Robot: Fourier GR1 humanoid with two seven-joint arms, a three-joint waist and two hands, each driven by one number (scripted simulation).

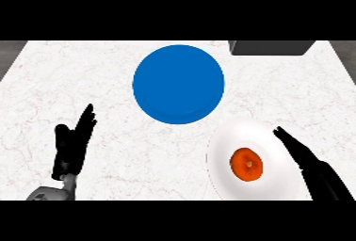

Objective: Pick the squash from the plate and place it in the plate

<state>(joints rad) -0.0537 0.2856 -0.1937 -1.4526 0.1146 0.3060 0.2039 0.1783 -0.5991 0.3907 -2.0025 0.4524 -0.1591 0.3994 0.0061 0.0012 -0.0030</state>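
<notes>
Orange squash (pixel 246 164) on white plate (pixel 240 141)

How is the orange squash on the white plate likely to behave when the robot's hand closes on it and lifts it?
The squash looks rounded and smooth, so it may roll or slip on the white plate if nudged sideways. It seems solid, so probably stiff rather than floppy. The right hand, open beside it, looks big enough to wrap round it.

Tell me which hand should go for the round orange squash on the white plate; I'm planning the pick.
Right. The right hand hangs open over the white plate's right edge, just beside the round orange squash. The left hand rests open near the left edge, far across the white marble counter.
</notes>
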